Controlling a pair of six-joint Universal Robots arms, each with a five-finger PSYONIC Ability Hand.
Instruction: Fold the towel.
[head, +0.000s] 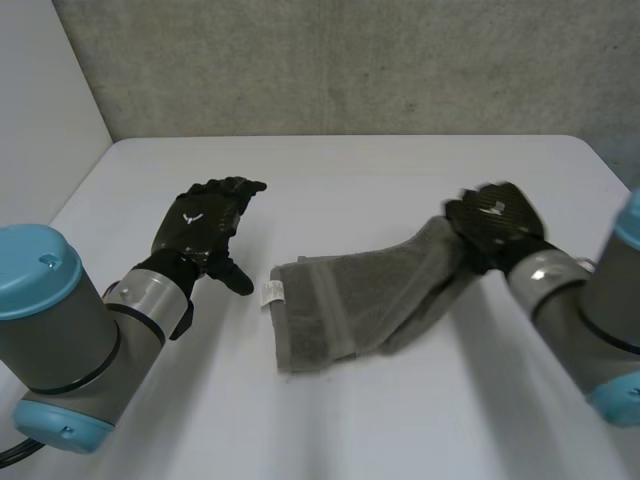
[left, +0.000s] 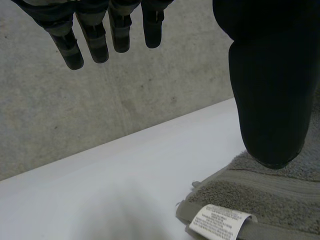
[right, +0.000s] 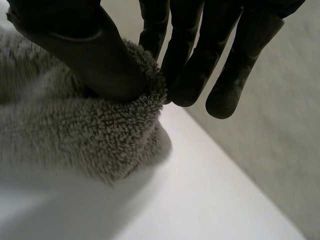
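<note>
A grey towel (head: 350, 300) lies partly folded on the white table (head: 400, 170), its white label (head: 271, 292) at the left end. My right hand (head: 495, 222) grips the towel's right end and holds it raised off the table. In the right wrist view the thumb (right: 95, 55) pinches the towel (right: 85, 135) against the fingers (right: 185, 75). My left hand (head: 205, 222) hovers open just left of the towel, touching nothing. In the left wrist view its fingers (left: 95, 42) are straight and its thumb (left: 272, 100) hangs over the towel (left: 260, 195) near the label (left: 220, 222).
A grey concrete wall (head: 350, 60) rises behind the table's far edge. Bare tabletop (head: 330, 420) extends in front of the towel and to both sides.
</note>
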